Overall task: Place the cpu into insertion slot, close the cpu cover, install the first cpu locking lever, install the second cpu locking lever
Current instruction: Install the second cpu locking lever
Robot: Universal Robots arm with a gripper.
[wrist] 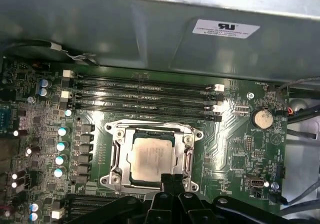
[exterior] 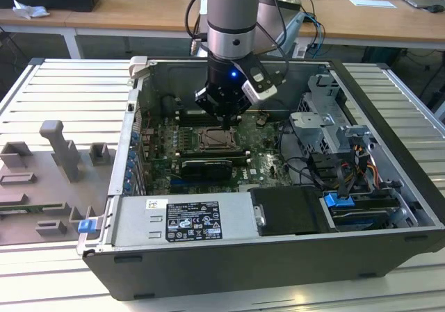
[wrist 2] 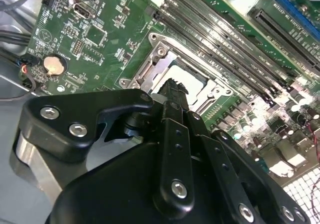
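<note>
Already your cpu [wrist: 151, 158] lies seated in the insertion slot [wrist: 116, 159], with the cpu cover [wrist: 152, 128] down around it. Your gripper [wrist: 172, 179] hangs just above the socket's edge, fingers pinched together on nothing. You appear to be at the lever steps; those likely demand precise, gentle placement.

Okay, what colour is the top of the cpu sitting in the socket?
Pale silvery-white, a plain metallic face; the cpu shows best in the first wrist view.
</note>
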